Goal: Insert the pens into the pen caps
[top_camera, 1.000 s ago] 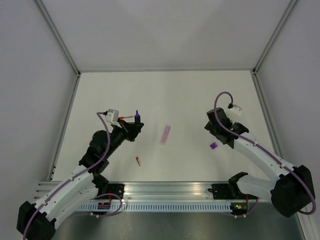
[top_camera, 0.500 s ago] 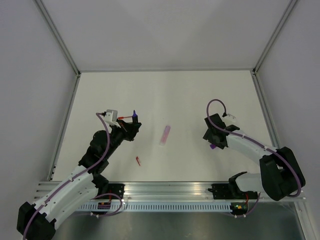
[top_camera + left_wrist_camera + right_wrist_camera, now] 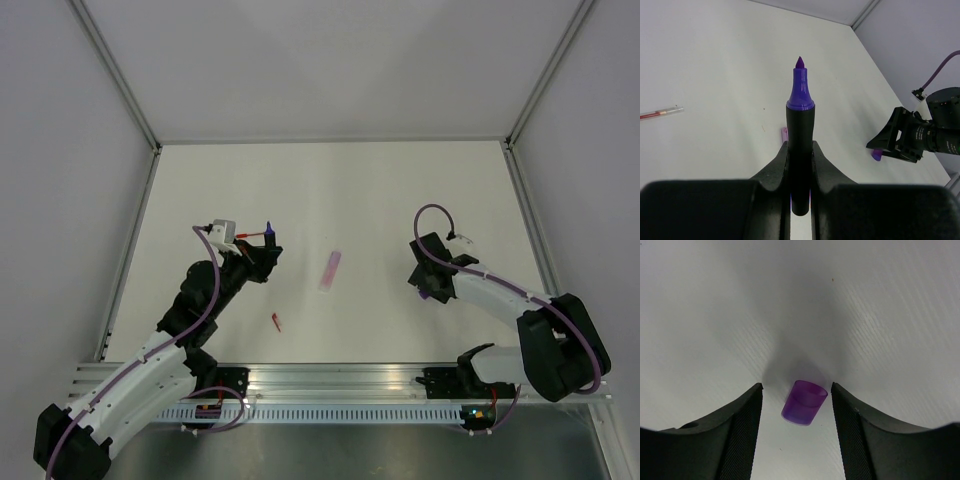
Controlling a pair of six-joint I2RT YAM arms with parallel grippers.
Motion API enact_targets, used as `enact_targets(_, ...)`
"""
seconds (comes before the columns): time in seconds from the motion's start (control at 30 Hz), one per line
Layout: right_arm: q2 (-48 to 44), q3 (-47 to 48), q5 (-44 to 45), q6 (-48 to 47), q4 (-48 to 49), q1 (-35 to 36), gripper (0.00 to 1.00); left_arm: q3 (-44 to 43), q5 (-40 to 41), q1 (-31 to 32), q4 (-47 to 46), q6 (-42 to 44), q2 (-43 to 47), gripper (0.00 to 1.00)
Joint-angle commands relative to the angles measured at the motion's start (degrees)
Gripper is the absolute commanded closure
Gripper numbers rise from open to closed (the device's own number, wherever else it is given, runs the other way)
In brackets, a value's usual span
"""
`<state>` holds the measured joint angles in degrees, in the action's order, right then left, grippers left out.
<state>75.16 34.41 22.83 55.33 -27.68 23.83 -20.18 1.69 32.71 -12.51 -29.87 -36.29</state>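
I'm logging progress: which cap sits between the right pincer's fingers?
The stubby purple cap, framed by the open right pincer but not yet gripped. The tiny red cap lies far off to the side, with nothing near it.

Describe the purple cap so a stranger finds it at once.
At the right of the white table, the right gripper hangs open. Between its fingers sits the purple cap: stubby, translucent, unlike the slim red cap near the left arm.

Red pen (image 3: pixel 660 113) — far end beyond the left-wrist view's left edge
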Motion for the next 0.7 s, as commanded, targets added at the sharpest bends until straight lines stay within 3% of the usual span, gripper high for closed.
enact_targets(0.0, -0.5, -1.0, -0.8, 1.0, 1.3, -0.2, 0.38, -0.6, 1.5, 0.0, -1.0, 2.0, 0.6, 0.98)
enact_targets(0.33, 2.7, -1.2, -4.1, -4.7, 5.5, 0.0, 0.49, -0.4, 1.7, 0.0, -0.8, 2.0, 1.8, 0.98)
enact_targets(0.53, 13.5, 8.4, -10.2, -19.6, 6.3, 0.9, 0.61, -0.2, 2.7, 0.0, -0.3, 1.6, 1.2, 0.98)
enact_targets(0.67, 19.1, 16.9, -11.8, -30.3, 2.0, 4.5, 0.60, 0.1, 4.0, 0.0, -0.4, 1.3, 1.5, 0.98)
